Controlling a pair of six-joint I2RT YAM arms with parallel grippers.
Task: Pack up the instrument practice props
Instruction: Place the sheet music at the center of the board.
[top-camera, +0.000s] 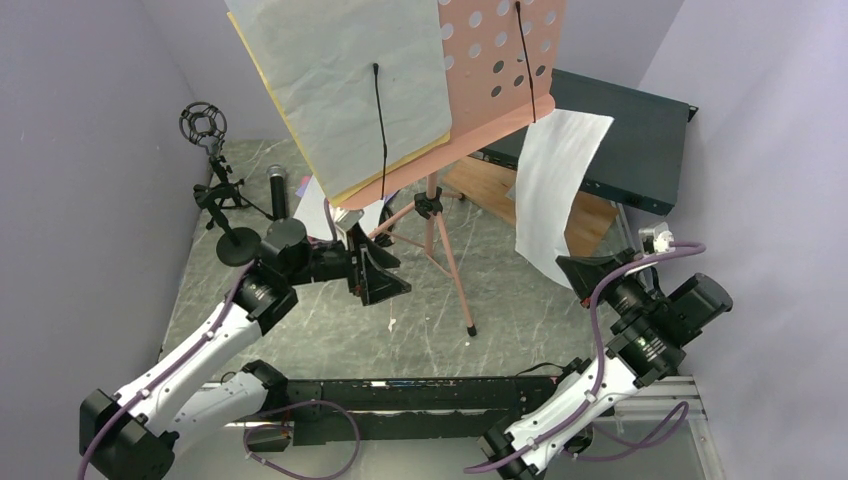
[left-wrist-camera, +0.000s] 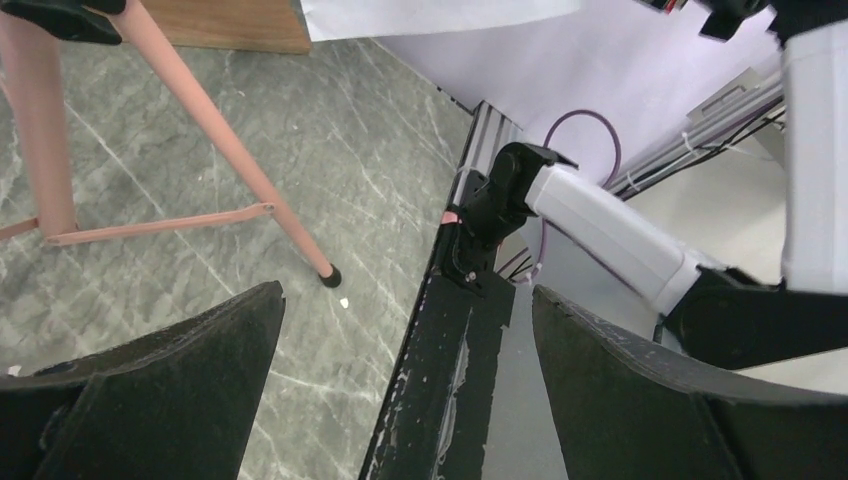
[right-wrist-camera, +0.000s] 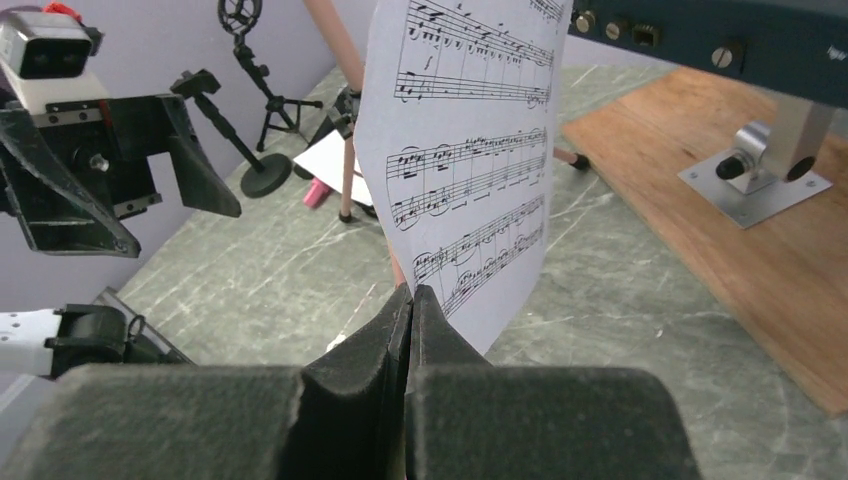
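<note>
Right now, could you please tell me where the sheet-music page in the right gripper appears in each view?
Top external: sheet-music page, right of centre.
Left wrist: probably the white strip at the top edge.
Right wrist: centre, rising from the right gripper.
Shared landmark: brown wooden board.

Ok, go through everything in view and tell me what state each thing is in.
Left hand, open, empty.
Right hand, shut on the loose sheet-music page.
Loose sheet-music page, upright, pinched at its bottom edge.
Music stand, standing upright.
Pages on the stand, resting against it.
Mic holder, upright, empty.
</note>
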